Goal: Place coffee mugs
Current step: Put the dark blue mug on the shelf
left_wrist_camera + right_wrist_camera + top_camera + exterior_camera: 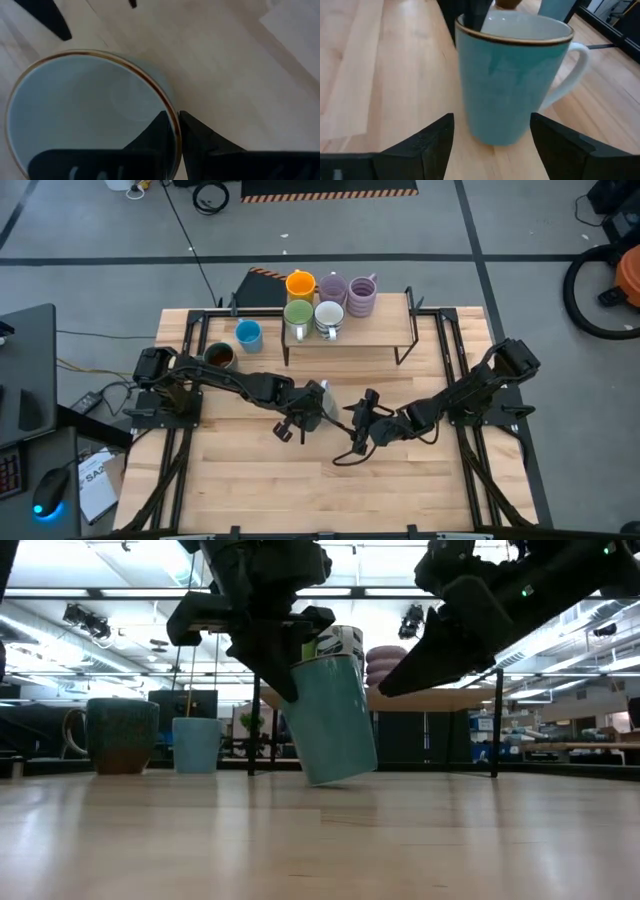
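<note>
Five mugs are sitting on the raised shelf (380,335) at the back of the tabletop (250,490): the orange mug (300,284), two pale purple mugs (333,288) and (362,296), the green mug (298,316) and a white mug (329,318). I am judging these as placed.

Two mugs are waiting on the tabletop to the left of the shelf: the blue mug (248,334) and the dark mug (219,357) with a brown inside. They are standing near each other, well apart from both claws.

One more, the pale teal mug (335,720), is in transit at mid-tabletop. The left claw (177,130) is pinching its rim, one finger inside and one outside, jaws narrow on the wall. In the low view the mug is tilting, its base at or just above the wood; I cannot tell whether it is touching.

The right claw (492,137) is facing the same mug from the other side, fingers standing wide to either side of the body and not touching it. The handle (565,75) is pointing off to one side of the right claw's approach.

Progress estimate: five of eight on the shelf, one in the left claw, two untouched. Shelf space to the right of the white and purple mugs looks free.

Remaining, as I read it: getting the teal mug up onto the shelf, possibly by a handover to the right claw, then the blue and dark mugs.
</note>
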### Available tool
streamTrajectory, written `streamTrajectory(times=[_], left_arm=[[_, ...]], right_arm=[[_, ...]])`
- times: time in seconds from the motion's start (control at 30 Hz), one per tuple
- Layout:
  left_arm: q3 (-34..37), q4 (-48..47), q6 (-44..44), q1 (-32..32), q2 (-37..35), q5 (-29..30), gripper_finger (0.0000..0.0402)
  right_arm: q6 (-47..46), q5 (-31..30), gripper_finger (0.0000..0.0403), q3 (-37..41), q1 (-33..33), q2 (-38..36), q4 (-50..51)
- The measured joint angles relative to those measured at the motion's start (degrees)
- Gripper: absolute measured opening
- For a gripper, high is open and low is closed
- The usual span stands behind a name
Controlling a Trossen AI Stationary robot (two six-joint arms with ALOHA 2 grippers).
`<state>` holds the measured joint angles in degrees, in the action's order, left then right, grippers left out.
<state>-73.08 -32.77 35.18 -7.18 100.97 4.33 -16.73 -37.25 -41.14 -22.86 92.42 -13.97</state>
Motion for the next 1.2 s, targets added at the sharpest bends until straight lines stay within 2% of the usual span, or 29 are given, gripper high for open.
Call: streamTrajectory(times=[0.33, 0.87, 1.13, 1.2], left_arm=[[0.00, 0.14, 0.56, 0.00, -0.09, 0.45, 0.0050], [-0.15, 2.32, -1.19, -0.91, -0.20, 0.66, 0.0125], [-0.04, 2.34, -3.42, -3.48, -2.19, 5.90, 0.0146], [-0.04, 2.16, -4.79, -4.04, -3.53, 6.89, 0.0146]], right_arm=[[3.73, 2.37, 0.0293, -1.69, -0.13, -3.26, -1.47], [2.08, 2.65, 0.0293, -1.78, -0.79, -4.64, 2.08], [2.39, 2.99, 0.0293, -10.65, -1.55, -4.46, 15.58], [3.29, 3.34, 0.0293, -11.50, -1.50, -4.46, 15.95]])
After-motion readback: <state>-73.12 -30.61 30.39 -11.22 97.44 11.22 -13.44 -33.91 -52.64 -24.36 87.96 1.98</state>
